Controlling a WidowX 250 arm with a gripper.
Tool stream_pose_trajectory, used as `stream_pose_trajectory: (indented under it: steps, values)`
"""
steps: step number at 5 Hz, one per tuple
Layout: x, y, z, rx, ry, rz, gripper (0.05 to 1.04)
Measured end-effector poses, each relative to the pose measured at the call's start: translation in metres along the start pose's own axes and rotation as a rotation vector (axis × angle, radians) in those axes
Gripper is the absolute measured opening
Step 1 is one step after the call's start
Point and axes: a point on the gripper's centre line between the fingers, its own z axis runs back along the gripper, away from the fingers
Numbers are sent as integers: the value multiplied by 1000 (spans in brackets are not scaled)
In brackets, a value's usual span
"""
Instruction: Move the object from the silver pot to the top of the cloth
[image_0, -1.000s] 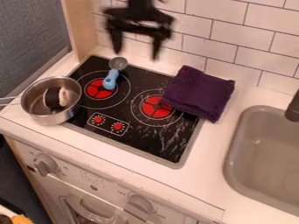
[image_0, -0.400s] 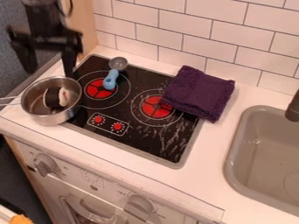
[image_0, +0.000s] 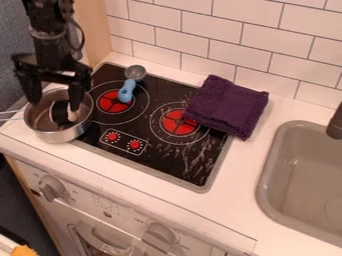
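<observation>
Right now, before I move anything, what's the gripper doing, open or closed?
Gripper: open, fingers apart at the silver pot, not clamped on the sushi-like piece.

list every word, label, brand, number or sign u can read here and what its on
No text is readable.
White oven front: faint small print, too blurred to read.
Black stovetop: tiny white marks around two round red dials, too small to read.
Silver metal pot and folded purple cloth: none that I can see.
</observation>
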Motion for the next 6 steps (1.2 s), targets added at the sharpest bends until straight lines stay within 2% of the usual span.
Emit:
stream_pose_trajectory:
  steps: [1, 2, 3, 4, 5, 6]
  values:
    - [5, 3, -10, 27, 29, 24, 999]
    - [5, 5, -24, 54, 100, 60, 999]
    - [5, 5, -30, 68, 132, 85, 946]
    - [5, 2, -29, 47, 134, 102, 665]
    - [15, -14, 22, 20, -4, 86, 496]
    - [27, -54, 81, -42, -218, 43, 462]
